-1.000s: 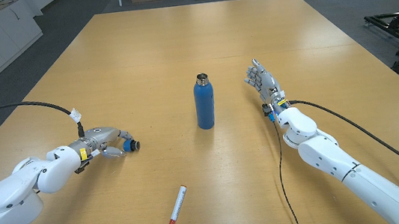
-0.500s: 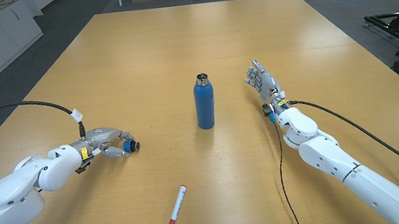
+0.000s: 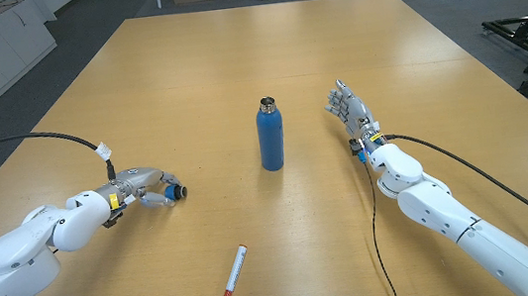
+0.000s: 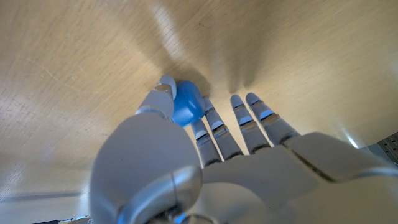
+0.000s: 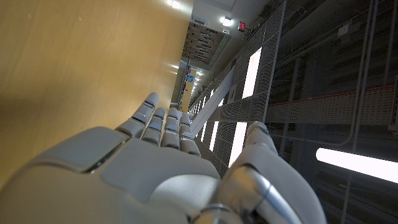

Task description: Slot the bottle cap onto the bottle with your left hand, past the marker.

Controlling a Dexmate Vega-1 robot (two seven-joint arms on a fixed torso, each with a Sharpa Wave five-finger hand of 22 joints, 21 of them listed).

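Bottle cap point(image 3: 177, 191), small and blue, sits at the fingertips of the left robot hand point(image 3: 141, 189), low over the tabletop point(image 3: 187, 87); the left wrist view shows the cap point(image 4: 186, 104) pinched between the thumb and the neighbouring finger, while the other fingers point(image 4: 261, 121) reach out straight beside it, close to the wood. Ahead and to the right of that robot hand, well apart from it, the blue bottle point(image 3: 270, 135) stands upright with its metal mouth uncovered. Nearer the robot, the marker point(image 3: 233, 277) lies flat, white with a red end, off to the right of the left robot hand and touching nothing. On the far side of the bottle, the right robot hand point(image 3: 350, 110) stands on its edge with palm upright and its fingers stretched out and close together, gripping nothing; the right wrist view shows the same extended fingers point(image 5: 163, 124) beside the wooden surface. Bottle and right robot hand stay clear of each other.
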